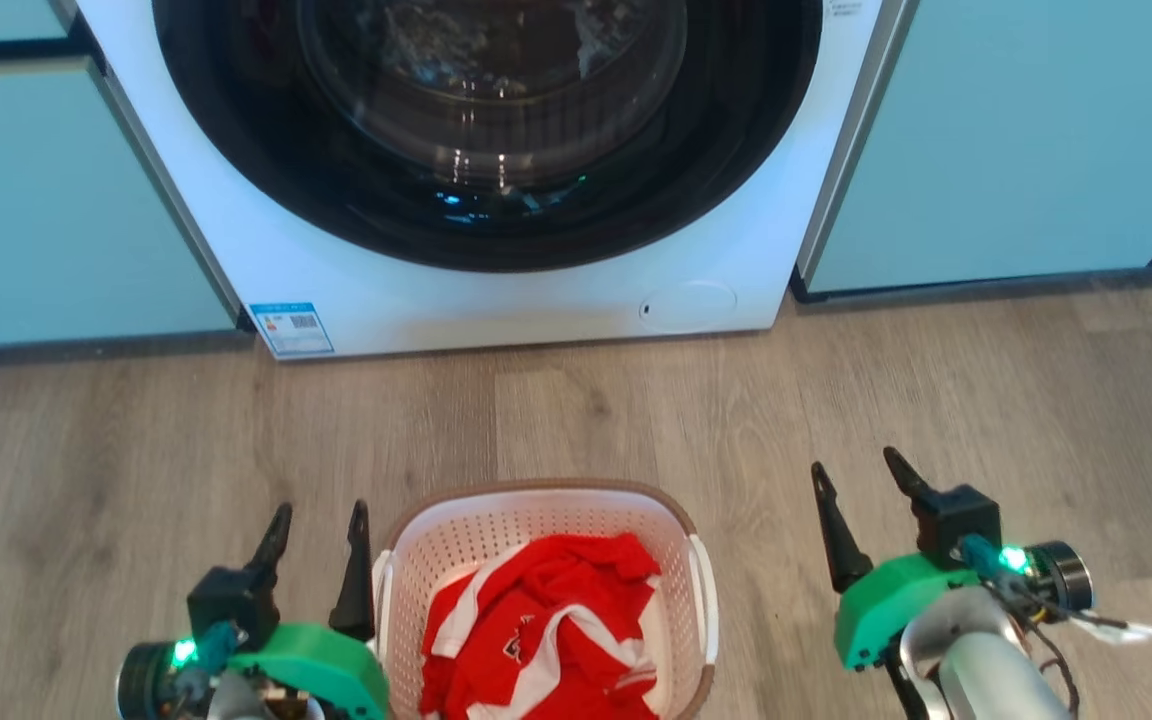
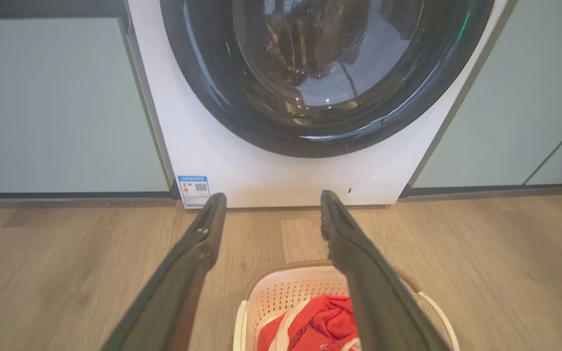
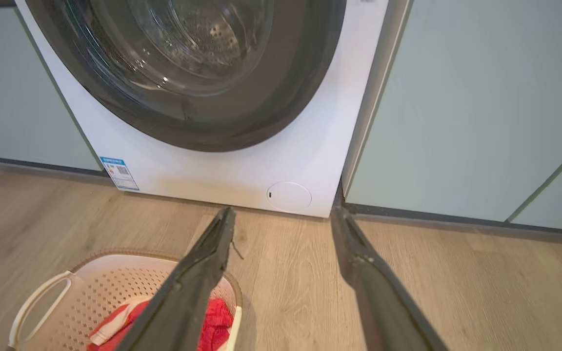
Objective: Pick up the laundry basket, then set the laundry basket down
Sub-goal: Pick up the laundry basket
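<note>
In the head view, the small cream-white perforated plastic laundry basket [image 1: 496,530] with a brown rim stands on the pale wooden floor [image 1: 136,450] before the white front-loading washing machine [image 1: 536,290]. It holds a crumpled red-and-white garment [image 1: 546,620]. The left gripper [image 1: 321,510] hangs just beside the basket's left wall, fingers spread and empty. The right gripper [image 1: 854,462] is well apart to the right, also spread and empty.

In the left wrist view, the basket sits low between the parted fingers, both white side handles [image 2: 444,317] showing.

In the right wrist view, the basket lies at the lower left.

The basket is probably light and stiff, its plastic smooth. The two side handles look the surest hold, one per gripper.
</note>
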`<state>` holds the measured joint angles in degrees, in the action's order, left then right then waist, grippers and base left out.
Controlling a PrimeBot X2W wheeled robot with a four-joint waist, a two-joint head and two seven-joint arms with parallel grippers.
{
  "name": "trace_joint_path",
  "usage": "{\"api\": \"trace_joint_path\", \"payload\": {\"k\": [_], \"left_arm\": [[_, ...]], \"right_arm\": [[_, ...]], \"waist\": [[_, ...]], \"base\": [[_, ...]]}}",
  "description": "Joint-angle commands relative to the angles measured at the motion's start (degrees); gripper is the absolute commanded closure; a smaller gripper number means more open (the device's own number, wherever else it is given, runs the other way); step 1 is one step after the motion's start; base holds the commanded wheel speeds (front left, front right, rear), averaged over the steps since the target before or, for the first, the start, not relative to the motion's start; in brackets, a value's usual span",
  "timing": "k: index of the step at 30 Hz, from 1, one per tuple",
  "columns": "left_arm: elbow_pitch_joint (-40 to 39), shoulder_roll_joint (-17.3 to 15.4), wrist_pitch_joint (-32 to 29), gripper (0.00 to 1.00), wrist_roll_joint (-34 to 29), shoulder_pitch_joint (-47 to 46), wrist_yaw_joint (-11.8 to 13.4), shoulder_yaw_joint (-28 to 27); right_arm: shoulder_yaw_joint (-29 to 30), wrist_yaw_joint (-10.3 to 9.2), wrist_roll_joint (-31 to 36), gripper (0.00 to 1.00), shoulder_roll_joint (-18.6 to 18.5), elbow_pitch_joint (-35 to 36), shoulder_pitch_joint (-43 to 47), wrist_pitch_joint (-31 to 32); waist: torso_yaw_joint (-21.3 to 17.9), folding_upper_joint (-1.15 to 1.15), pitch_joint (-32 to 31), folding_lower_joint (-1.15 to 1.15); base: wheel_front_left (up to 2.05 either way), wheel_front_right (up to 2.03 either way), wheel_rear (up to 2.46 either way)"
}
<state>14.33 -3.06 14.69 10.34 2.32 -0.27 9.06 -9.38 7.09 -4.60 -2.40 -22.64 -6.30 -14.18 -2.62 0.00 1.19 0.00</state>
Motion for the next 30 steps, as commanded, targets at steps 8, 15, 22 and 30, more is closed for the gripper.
{"api": "trace_joint_path", "payload": {"k": [8, 15, 22, 30], "left_arm": [[11.3, 0.2, 0.3, 0.0, -0.5, -10.5, 1.5, -0.4], [24.1, 0.2, 0.3, 0.0, -1.0, -18.7, 0.5, 1.7], [36.3, 0.2, 0.3, 0.0, -1.1, -28.0, -0.8, 3.5], [44.0, 0.2, 0.3, 0.0, -0.2, -33.7, -2.5, 5.5]], "right_arm": [[-1.3, 0.4, -2.2, 0.0, -0.5, -6.5, -9.8, 3.7], [-1.8, 0.4, -2.9, 0.0, -0.5, -11.1, -13.8, 4.4], [-3.8, 0.4, -1.7, 0.0, -0.5, -15.9, -18.4, 7.0], [-4.3, 0.4, -3.8, 0.0, -0.5, -18.4, -21.2, 6.9]], "waist": [[0.5, 0.0, 10.8, 0.0], [1.3, 0.0, 17.5, 0.0], [2.6, 0.0, 25.1, 0.0], [3.8, 0.0, 30.1, 0.0]], "base": [[0.0, 0.0, 0.0], [0.0, 0.0, 0.0], [0.0, 0.0, 0.0], [0.0, 0.0, 0.0]]}}
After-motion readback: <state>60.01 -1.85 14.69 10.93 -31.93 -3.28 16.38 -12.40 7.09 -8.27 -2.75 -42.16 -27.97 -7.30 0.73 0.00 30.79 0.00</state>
